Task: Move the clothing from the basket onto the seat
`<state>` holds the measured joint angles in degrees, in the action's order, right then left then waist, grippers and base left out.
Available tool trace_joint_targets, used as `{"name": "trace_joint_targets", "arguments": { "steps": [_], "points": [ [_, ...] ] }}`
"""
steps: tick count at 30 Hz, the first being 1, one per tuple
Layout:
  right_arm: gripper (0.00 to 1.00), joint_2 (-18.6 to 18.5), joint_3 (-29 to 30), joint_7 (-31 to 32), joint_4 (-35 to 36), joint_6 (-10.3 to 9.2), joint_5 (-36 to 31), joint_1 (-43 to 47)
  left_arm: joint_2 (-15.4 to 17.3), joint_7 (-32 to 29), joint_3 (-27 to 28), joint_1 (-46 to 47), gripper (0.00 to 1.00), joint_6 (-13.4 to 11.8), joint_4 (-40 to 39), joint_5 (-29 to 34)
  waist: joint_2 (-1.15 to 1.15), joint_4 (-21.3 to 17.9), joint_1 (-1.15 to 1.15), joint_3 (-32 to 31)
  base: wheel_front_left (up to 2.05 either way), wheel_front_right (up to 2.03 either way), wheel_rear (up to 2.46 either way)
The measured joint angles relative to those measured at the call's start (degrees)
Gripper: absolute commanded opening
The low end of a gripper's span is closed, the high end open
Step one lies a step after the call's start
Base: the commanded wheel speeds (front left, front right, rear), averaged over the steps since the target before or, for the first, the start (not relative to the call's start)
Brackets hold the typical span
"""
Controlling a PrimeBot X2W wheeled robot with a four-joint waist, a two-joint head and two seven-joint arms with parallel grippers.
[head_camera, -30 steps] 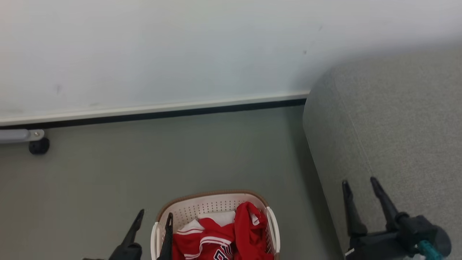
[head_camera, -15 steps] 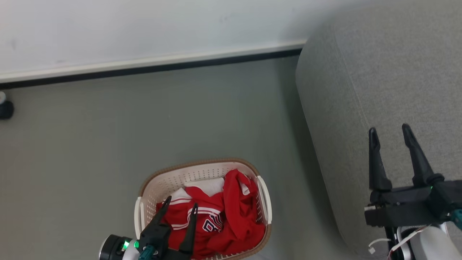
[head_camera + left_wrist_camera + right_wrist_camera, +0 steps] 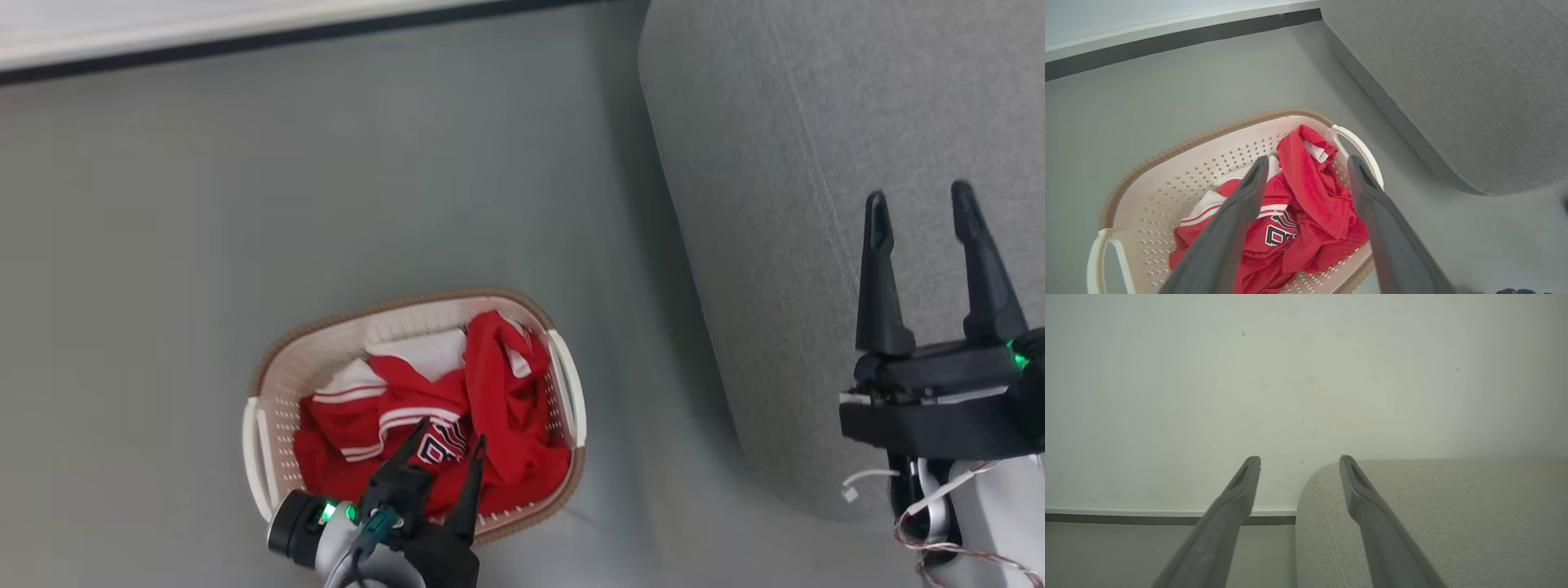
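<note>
**Onlooker A:** Which step was that?

**Onlooker B:** The reach for the first pick. The left gripper (image 3: 451, 433) hung over the basket (image 3: 392, 300) with its fingers spread and nothing between them. Its tips were still well above the red heap, clear of the cloth. All the clothing (image 3: 506, 384) lay in the basket, which stood on the floor (image 3: 245, 163) near the seat (image 3: 816, 122). Nothing had reached the seat.

**A:** And the other arm?

**B:** The right gripper (image 3: 918, 193) was also spread and empty, poised above the seat's rounded edge, well apart from the basket.

**A:** What did the next move call for?

**B:** As I judged it, a fair drop and a pinch on a raised fold. The plain garment (image 3: 1306, 175), draped over the striped garment (image 3: 1271, 228), looked likeliest. After that, a lift clear of the rim and a swing across to the seat. Cloth that thin might drag its neighbour along.

**A:** Anything you couldn't make out?

**B:** From above, the left wrist hid the basket's near rim. The dark lettering was too crumpled to read. A white patch at the back of the heap could have been trim or lining. The seat ran out of frame.
</note>
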<state>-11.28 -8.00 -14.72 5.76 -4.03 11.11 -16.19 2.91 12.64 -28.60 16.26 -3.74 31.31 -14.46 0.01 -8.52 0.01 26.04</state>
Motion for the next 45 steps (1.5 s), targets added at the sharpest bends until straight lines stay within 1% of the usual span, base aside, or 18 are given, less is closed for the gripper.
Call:
{"name": "trace_joint_targets", "arguments": {
  "steps": [10, 15, 18, 28, 35, 40, 43, 44, 45],
  "points": [
    [1.00, 0.19, 1.64, -0.01, 3.57, 0.09, -0.14, -4.56, 0.09, -1.71, -5.41, 8.15, 1.00, -0.91, 4.23, -0.87, 0.00, -3.05, 0.00, 8.27, 0.00, 0.00, 0.00],
    [1.00, 0.29, 2.33, -0.01, 5.17, 0.09, -0.15, -6.08, 0.08, -2.27, -6.93, 11.99, 1.00, -1.38, 5.61, -2.92, 0.00, -4.07, 0.00, 12.13, 0.00, 0.00, 0.00],
    [1.00, 0.49, 2.66, -0.01, 5.89, 0.09, -0.15, -7.03, 0.10, -2.47, -7.27, 13.90, 1.00, -1.77, 6.86, -3.14, 0.00, -4.49, 0.00, 14.47, 0.00, 0.00, 0.00],
    [1.00, 0.79, 4.15, -0.01, 8.00, 0.34, -0.31, -10.12, 0.11, -2.96, -8.12, 20.22, 1.00, -1.82, 9.65, -3.71, 0.00, -5.10, 0.00, 21.40, 0.00, 0.00, 0.00],
    [1.00, 1.29, 5.26, -0.04, 10.05, 0.52, -0.31, -12.62, 0.12, -4.05, -7.32, 25.37, 1.00, -2.31, 13.44, -3.54, 0.00, -5.27, 0.00, 26.78, 0.00, 0.00, 0.00],
    [1.00, 1.52, 5.81, -0.05, 9.68, 0.59, -0.31, -13.66, 0.09, -3.97, -7.12, 27.65, 1.00, -2.38, 15.72, -3.55, 0.00, -5.34, 0.00, 30.14, 0.00, 0.00, 0.00],
    [1.00, 1.92, 5.79, -0.05, 9.46, 0.99, -0.54, -14.02, 0.10, -3.97, -7.05, 28.37, 1.00, -2.71, 17.14, -3.65, 0.00, -5.39, 0.00, 31.65, 0.00, 0.00, 0.00],
    [1.00, 2.02, 5.78, -0.05, 9.35, 1.00, -0.54, -14.08, 0.09, -3.93, -7.06, 28.55, 0.66, -2.80, 17.50, -3.74, 0.00, -5.41, -0.01, 32.05, 0.00, 0.00, 0.00],
    [1.00, 2.09, 5.79, -0.05, 9.17, 1.01, -0.55, -14.17, 0.10, -3.61, -7.11, 28.74, 0.41, -2.80, 17.79, -3.82, 0.00, -5.44, -0.01, 32.40, 0.00, 0.00, 0.00]
  ]
}}
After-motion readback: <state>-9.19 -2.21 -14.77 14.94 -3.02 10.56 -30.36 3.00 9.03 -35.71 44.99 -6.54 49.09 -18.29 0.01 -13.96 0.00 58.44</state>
